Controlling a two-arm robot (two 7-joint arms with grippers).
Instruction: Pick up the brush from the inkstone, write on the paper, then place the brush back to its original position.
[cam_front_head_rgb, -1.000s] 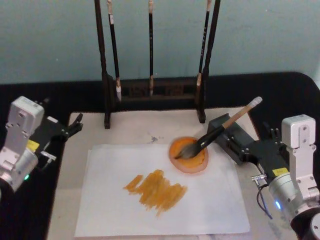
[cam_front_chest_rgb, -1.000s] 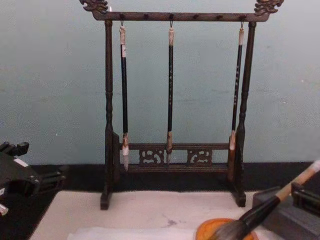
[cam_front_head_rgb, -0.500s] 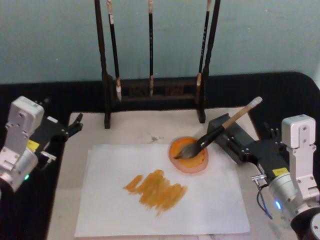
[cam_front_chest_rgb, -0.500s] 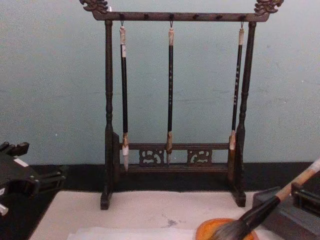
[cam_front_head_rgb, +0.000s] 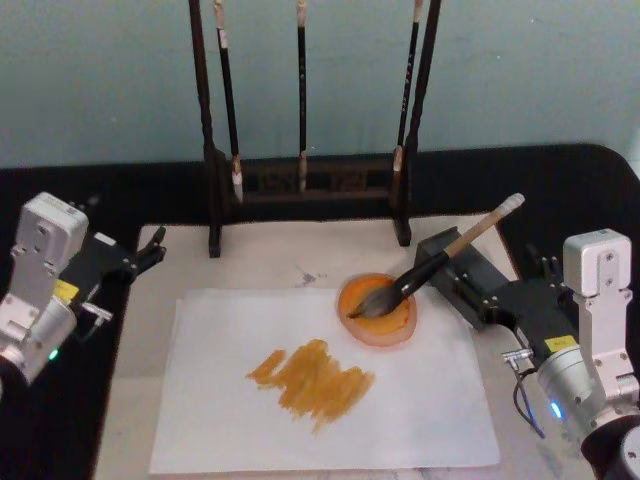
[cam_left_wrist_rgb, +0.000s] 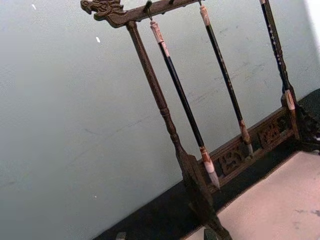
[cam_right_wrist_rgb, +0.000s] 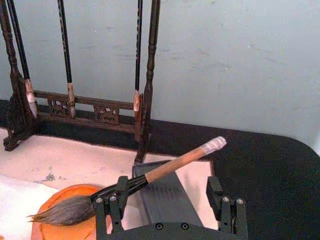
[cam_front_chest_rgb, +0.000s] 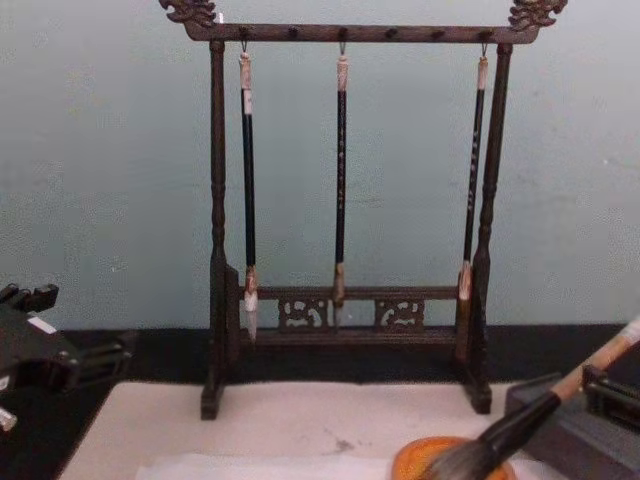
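**Brush at rest in the inkstone, both tools standing off**

The brush (cam_front_head_rgb: 433, 262) lies tilted, its bushy grey bristles down in the inkstone (cam_front_head_rgb: 378, 310) and its tan handle propped on the dark rectangular block (cam_front_head_rgb: 462, 262) towards the right edge of the surface, the whitish end cap raised and pointing to the far right corner. The inkstone sits on the far right part of the paper (cam_front_head_rgb: 320, 385), which carries an orange smear near its middle. The paper lies on a cream mat (cam_front_head_rgb: 270, 255). Behind it, along the far edge, a dark rack (cam_front_head_rgb: 305, 180) holds 3 thin brushes.

Judging by its build, the brush should be light and stiff along the wooden handle, while the bristles are soft and wet and would splay or drip if squeezed. The smooth round handle could roll between flat pads, so the bare tan stretch above the black section looks the best place to hold it, clear of the block and away from the cord loop. The shallow dish may slide if nudged.

The right tool (cam_right_wrist_rgb: 170, 202) sits low near the right edge, just in front of the block, its 2 fingers spread wide and empty; in the right wrist view the handle crosses close to 1 finger, whether touching I cannot tell. The left tool (cam_front_head_rgb: 150, 250) is parked by the left edge, well apart from the paper; it stands fully open.
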